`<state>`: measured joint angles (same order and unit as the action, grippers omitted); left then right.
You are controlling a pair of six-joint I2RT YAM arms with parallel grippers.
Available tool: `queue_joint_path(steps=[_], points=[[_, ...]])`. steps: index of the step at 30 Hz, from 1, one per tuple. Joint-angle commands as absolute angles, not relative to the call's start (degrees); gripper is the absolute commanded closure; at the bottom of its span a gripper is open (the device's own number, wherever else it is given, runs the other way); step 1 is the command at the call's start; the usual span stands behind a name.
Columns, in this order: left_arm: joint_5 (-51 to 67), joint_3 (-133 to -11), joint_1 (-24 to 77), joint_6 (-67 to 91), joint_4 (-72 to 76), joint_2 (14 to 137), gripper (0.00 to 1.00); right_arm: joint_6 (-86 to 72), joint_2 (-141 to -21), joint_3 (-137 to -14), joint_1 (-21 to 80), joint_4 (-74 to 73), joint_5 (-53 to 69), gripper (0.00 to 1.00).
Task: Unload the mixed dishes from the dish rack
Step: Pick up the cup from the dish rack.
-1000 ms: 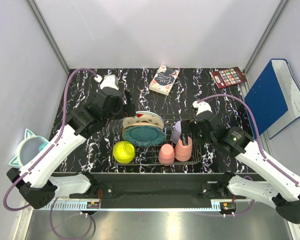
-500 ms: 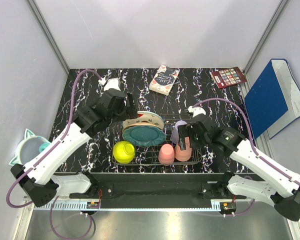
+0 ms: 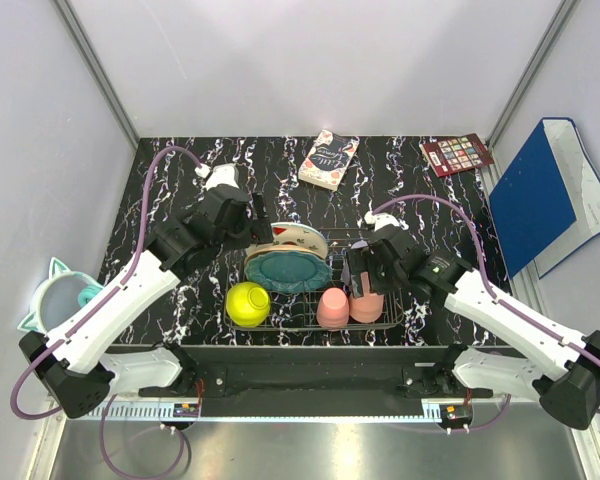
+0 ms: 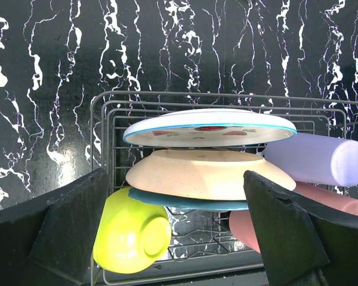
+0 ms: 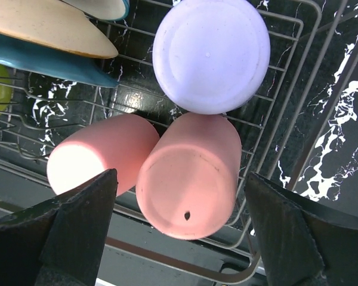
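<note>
- Seven dishes lie in the low grey wire-grid dish rack (image 3: 292, 318) at the near middle of the black marbled table (image 3: 400, 190); none is out yet.
- The right gripper (image 5: 182, 223), fingers wide apart, straddles one salmon-pink cup (image 5: 188, 179). The second salmon-pink cup (image 5: 98, 158) and the lilac cup (image 5: 212, 53) crowd it, so an off-centre closure may tip a neighbour.
- The left gripper (image 4: 178, 229), fingers spread, faces the leaning white red-spotted plate (image 4: 209, 126), peach plate (image 4: 209, 176) and teal scalloped plate (image 4: 167, 201). Catching two rims may topple them onto the yellow-green bowl (image 4: 131, 232).
</note>
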<state>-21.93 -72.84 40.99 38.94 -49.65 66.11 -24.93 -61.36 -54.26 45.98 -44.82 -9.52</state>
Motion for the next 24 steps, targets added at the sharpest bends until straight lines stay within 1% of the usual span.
queue_joint_path(steps=[1, 4, 7, 8, 11, 14, 17, 18, 21, 24], points=[[-22.1, -72.7, 41.2, 39.3, -47.7, 64.6, 0.01, -24.5, -62.2, -53.9, 46.6, -42.7, -9.1, 0.1], [-22.1, -72.6, 41.2, 39.2, -47.7, 64.9, 0.01, -24.3, -62.7, -53.7, 46.6, -42.8, -9.4, 0.16], [-22.1, -72.6, 41.2, 39.2, -47.6, 65.1, 0.01, -24.3, -62.5, -53.6, 46.5, -43.2, -9.8, 0.24], [-22.1, -72.6, 41.2, 39.2, -47.6, 65.2, 0.01, -24.3, -62.3, -53.8, 46.6, -43.5, -10.1, 0.3], [-22.1, -72.6, 41.2, 39.2, -47.5, 65.6, 0.01, -24.3, -61.9, -54.2, 46.6, -44.3, -10.7, 0.41], [-22.1, -72.8, 41.2, 39.2, -47.6, 65.8, 0.01, -23.6, -61.6, -55.4, 46.5, -45.6, -11.5, 0.44], [-22.6, -73.0, 41.2, 38.9, -47.5, 65.8, 0.01, -22.8, -60.9, -58.0, 46.5, -47.4, -12.7, 0.53], [-22.7, -73.1, 41.2, 38.8, -47.5, 65.9, 0.01, -22.0, -60.7, -59.1, 46.6, -48.1, -12.9, 0.59], [-23.2, -73.7, 41.2, 38.5, -47.6, 65.7, 0.01, -19.9, -60.6, -64.9, 46.6, -51.1, -13.3, 0.64], [-23.6, -74.7, 41.2, 38.0, -47.6, 65.8, 0.01, -17.3, -61.3, -72.6, 46.5, -54.6, -13.1, 0.66]])
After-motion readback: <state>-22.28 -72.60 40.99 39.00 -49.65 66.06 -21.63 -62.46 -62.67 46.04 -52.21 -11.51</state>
